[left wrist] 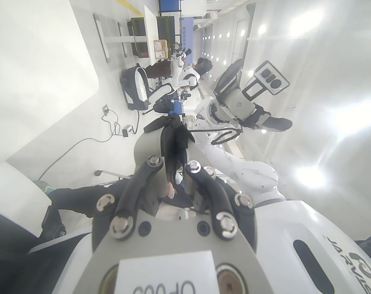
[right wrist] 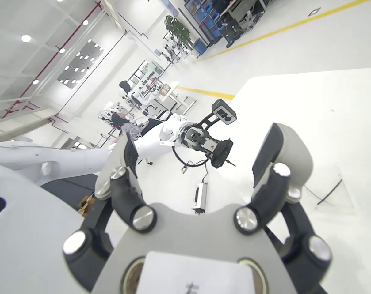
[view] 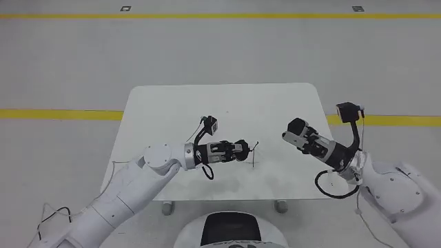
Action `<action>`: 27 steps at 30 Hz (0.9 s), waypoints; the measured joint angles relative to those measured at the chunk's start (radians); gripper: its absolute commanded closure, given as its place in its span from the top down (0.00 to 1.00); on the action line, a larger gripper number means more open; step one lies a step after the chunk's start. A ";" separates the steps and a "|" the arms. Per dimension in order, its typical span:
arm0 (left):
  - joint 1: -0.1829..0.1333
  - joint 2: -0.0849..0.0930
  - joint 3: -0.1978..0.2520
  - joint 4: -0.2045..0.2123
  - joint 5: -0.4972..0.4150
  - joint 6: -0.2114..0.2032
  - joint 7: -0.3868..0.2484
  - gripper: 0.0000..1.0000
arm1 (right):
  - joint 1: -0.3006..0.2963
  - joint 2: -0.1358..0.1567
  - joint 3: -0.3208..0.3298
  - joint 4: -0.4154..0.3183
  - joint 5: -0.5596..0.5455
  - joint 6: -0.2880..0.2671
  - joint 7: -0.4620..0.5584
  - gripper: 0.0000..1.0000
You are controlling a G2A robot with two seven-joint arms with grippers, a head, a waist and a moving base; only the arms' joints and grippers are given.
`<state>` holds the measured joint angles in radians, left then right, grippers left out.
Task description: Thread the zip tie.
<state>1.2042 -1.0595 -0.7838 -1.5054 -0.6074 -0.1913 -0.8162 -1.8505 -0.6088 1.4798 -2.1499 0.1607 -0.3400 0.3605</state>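
Left gripper point(left wrist: 172, 136) clamped on thin black plastic zip tie point(left wrist: 153, 126). Right gripper point(view: 289, 131) at 3 o'clock, fingers apart. Risk: the tie pivots in the pinch and the tip misses the slot.

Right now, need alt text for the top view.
Over a white table, the left gripper has a thin black zip tie at its fingertips, and the right gripper points toward it across a short gap. Pale floor with yellow lines lies beyond.
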 measured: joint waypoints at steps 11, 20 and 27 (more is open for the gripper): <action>0.000 0.000 0.000 0.000 0.000 0.000 0.000 0.00 | 0.013 -0.056 0.020 0.072 0.253 0.000 0.368 1.00; 0.000 0.000 0.000 0.000 0.000 0.000 0.000 0.00 | 0.039 -0.141 0.057 0.175 0.400 0.000 0.616 1.00; 0.000 0.000 0.000 0.000 0.000 0.000 0.000 0.00 | 0.058 -0.210 0.061 0.249 0.465 0.000 0.752 1.00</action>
<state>1.2042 -1.0595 -0.7838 -1.5054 -0.6074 -0.1913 -0.8162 -1.7923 -0.8189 1.5412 -1.9007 0.6252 -0.3400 1.1128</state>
